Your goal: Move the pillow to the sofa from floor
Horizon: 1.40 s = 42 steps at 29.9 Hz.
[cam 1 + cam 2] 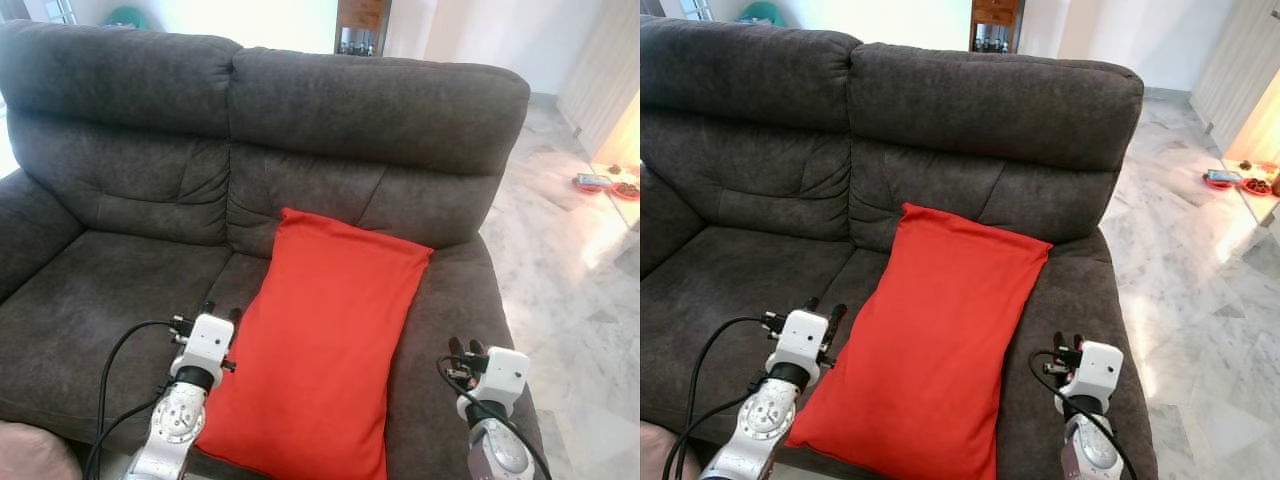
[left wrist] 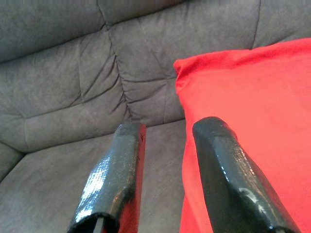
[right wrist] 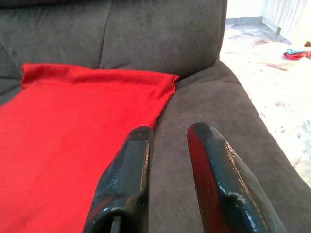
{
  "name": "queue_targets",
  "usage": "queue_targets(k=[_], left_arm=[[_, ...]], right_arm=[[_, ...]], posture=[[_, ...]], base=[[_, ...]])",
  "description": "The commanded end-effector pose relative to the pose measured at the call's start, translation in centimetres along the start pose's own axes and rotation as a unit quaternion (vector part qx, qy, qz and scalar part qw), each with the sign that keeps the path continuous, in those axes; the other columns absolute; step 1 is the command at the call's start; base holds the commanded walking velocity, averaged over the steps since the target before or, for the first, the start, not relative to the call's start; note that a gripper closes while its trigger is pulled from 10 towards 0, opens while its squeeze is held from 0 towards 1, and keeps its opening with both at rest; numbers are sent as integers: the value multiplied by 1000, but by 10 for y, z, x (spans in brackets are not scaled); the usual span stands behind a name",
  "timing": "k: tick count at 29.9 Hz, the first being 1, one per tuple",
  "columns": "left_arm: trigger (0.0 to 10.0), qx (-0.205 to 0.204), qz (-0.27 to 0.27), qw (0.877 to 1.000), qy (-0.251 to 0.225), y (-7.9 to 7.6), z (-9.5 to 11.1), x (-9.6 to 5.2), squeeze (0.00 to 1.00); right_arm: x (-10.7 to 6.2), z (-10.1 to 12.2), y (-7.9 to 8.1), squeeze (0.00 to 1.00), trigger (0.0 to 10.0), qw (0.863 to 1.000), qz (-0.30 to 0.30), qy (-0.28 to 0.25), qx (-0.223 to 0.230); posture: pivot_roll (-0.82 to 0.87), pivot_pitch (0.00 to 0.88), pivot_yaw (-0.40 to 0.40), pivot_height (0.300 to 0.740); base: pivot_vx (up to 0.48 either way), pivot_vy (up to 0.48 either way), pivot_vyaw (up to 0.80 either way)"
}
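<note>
Pillow (image 1: 322,345): red, lying on right seat of grey sofa (image 1: 120,190), far edge against backrest | left gripper (image 2: 165,179): spread, empty, beside pillow's left edge | right gripper (image 3: 167,174): spread, empty, right of pillow | judged: placement done, only withdrawal left.

Seat, my left side: bare grey cushion of the sofa (image 1: 120,290), open room for my left gripper (image 2: 165,145), its fingers parted over it.
Seat, middle: red pillow (image 1: 325,340) lies lengthwise, top edge against the backrest, blocking that strip.
Seat, right end: bare beside the pillow, under my right gripper (image 3: 170,145), fingers apart.
Beyond the seat's right edge: open marble floor (image 1: 570,290), red dishes (image 1: 605,184) far off.
</note>
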<state>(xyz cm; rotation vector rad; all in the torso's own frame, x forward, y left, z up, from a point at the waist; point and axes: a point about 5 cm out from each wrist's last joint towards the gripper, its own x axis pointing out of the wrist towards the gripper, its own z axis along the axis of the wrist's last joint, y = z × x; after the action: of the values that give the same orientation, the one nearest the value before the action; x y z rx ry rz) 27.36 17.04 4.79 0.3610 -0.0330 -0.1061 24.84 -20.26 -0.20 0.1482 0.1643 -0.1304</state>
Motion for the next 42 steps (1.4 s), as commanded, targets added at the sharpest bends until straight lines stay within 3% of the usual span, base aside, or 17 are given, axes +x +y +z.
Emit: queue_targets(k=[1,27,42], left_arm=[[10000,-2,-4,1000,1,-3,-1,1,0],[10000,-5,11,1000,-3,1,1,4,0],[10000,-5,12,1000,-5,2,3,4,0]], right_arm=[[1,2,-1,0,10000,1000,0,-5,-1],[5,2,6,0,10000,1000,9,-3,4],[6,0,6,0,10000,1000,8,5,6]], posture=[[94,0,-59,740],[95,15,-57,740],[94,30,-56,740]], base=[[0,0,0],[0,0,0],[-307,0,0]])
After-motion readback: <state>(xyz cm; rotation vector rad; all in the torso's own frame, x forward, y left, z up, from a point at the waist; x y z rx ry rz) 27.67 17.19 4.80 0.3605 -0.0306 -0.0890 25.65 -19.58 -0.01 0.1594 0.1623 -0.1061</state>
